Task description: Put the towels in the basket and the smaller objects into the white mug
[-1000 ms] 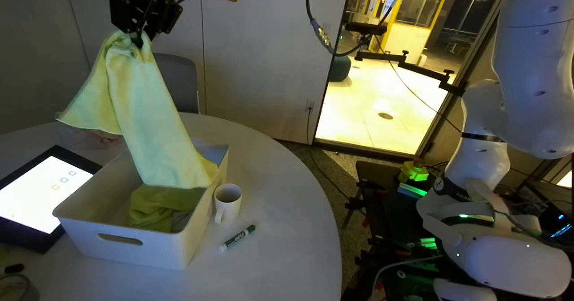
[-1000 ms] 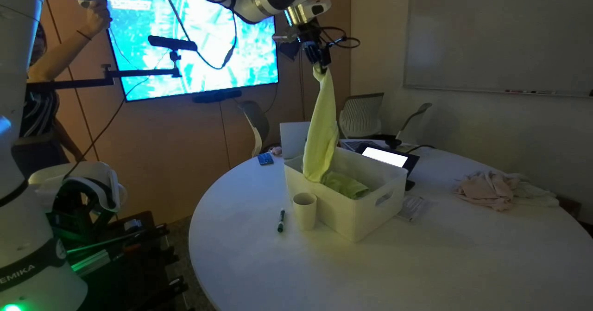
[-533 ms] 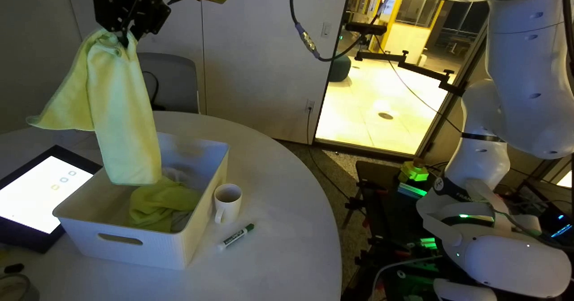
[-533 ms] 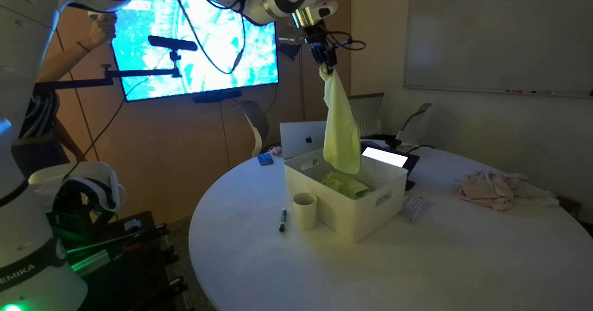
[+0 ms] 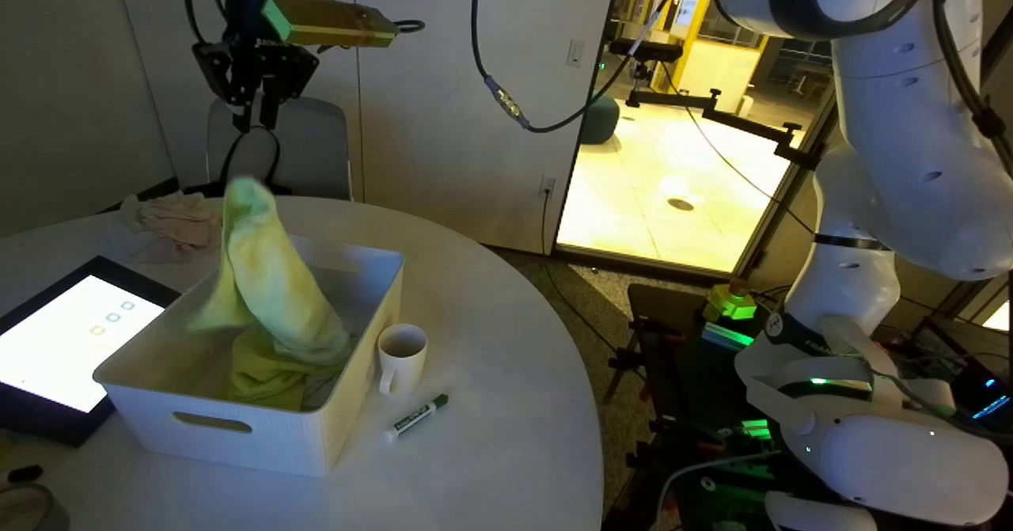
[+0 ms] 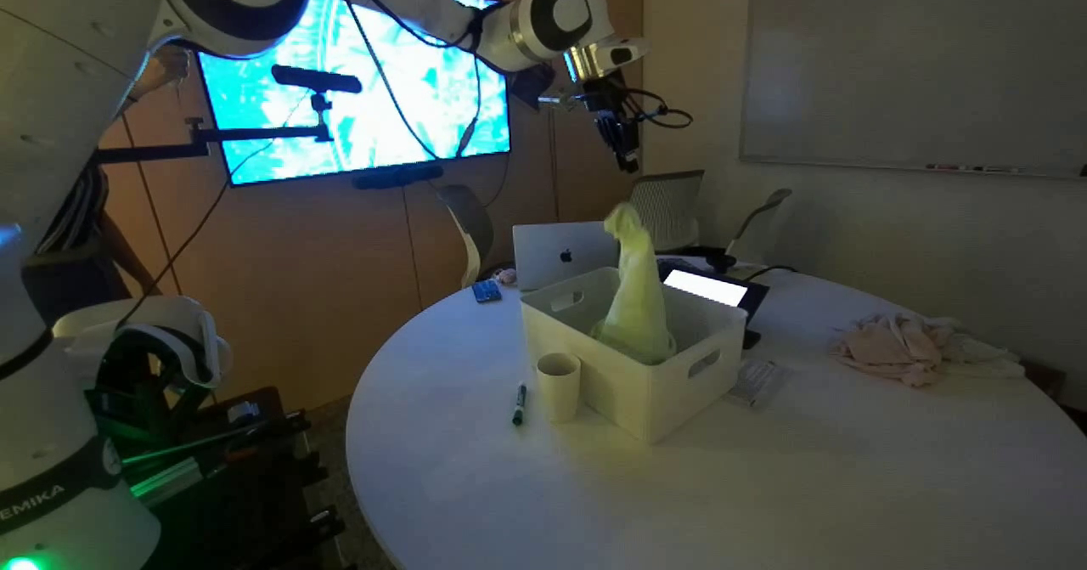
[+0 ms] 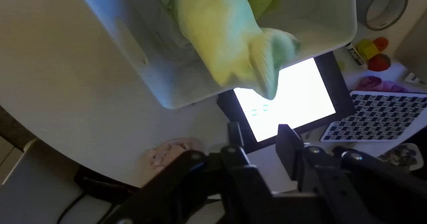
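We see the pincer point(image 5: 255, 115) hanging above the basket point(image 5: 261, 444), jaws part-way apart, holding nothing; in the wrist view there's a plain gap btwn its fingers point(image 7: 289, 147). Below the pincer & apart from it, a bright yellow-green towel point(image 5: 277, 286) stands in a tall peak inside the basket, its top higher than the rim & a bit blurred. Lower down it overlaps a darker green towel point(image 5: 265, 369), bunched in the basket too. Nr them we make out part of a grey-white cloth point(image 5: 318, 392).

The white mug point(image 5: 404, 365) stands upright on the worktop point(image 5: 506, 420), just beside the basket wall; whether they touch, we can't tell. A green-capped marker point(image 5: 418, 418) lies on the worktop nr the mug. In the wrist view we spot another marker point(image 7: 355, 53), just beside the corner of the tablet point(image 7: 300, 93), next to some small red & yellow bits point(image 7: 368, 50) we can't ID. The tablet's screen is lit white, & it's close by the basket. A roll of tape point(image 7: 365, 0) is nr the basket's corner.

In both exterior views we've got a heap of pinkish cloth point(image 6: 887, 349) well apart from the basket, & in an exterior view a silver laptop point(image 6: 560, 256) w/ its lid up, behind the basket.
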`<state>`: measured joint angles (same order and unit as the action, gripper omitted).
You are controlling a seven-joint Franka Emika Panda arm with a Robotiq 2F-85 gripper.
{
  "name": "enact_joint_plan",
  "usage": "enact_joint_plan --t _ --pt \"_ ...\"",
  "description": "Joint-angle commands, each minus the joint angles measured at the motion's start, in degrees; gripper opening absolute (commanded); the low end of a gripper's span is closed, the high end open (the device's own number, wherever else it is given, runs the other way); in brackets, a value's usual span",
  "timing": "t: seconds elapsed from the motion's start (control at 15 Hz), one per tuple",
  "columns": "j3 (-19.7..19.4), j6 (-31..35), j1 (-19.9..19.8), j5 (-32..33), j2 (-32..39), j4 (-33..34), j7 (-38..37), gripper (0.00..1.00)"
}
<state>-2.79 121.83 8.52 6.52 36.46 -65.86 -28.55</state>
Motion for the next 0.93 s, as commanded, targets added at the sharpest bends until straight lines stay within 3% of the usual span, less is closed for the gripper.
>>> enact_joint_plan --t 0.0,0.27,0.87 --pt "-0.75 -3.68 -0.37 -1.15 0.75 3.17 0.07 0.67" --pt "0.1 -3.86 -2.14 -1.23 -5.02 -4.57 1.95 0.98" --pt "-0.9 -0.15 -4.4 -0.08 -20.01 -31.11 4.74 1.0"
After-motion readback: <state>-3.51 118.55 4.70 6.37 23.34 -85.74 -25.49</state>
